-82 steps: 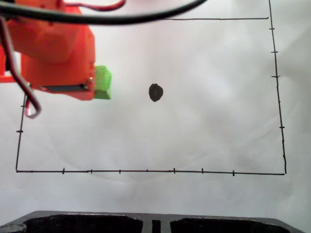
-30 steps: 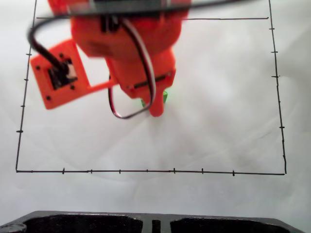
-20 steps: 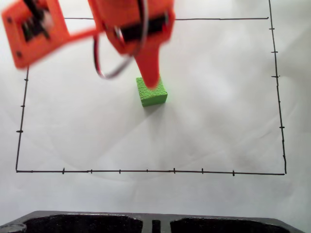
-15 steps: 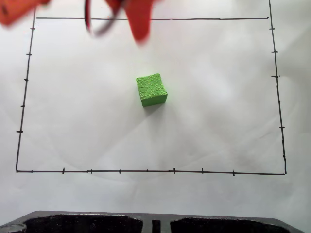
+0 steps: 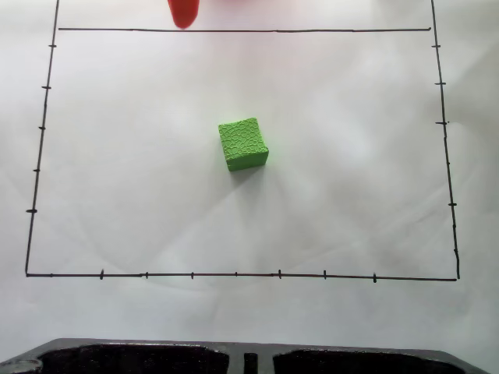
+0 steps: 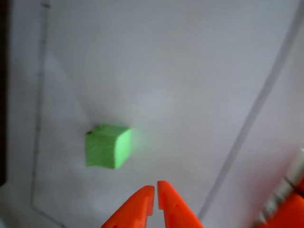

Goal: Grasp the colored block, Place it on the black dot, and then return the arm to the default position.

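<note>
Wrist view: nearly-closed gripper (image 6: 156,190) fingertips

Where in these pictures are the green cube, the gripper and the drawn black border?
green cube (image 5: 242,143), fixed view, top face.
gripper (image 6: 156,191), wrist view, between the two nearly touching orange fingertips.
black border (image 5: 234,274), fixed view, bottom line.

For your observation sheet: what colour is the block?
Bright green block, clearest in the fixed view.
</note>
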Available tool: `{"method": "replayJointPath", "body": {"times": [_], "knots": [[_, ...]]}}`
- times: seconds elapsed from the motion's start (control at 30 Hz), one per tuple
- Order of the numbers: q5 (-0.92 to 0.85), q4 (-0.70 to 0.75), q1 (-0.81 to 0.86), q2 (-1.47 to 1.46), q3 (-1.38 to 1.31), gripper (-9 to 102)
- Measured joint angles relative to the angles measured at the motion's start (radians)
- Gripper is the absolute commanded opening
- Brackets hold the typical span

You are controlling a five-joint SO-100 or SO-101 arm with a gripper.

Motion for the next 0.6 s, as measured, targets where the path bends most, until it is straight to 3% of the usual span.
{"method": "replayJointPath", "body": {"times": [0.27, 0.6], "knots": [[0.055, -0.104, -0.074, 0.258, 0.272, 0], [0.081, -0.127, -0.095, 0.483, 0.482, 0]]}}
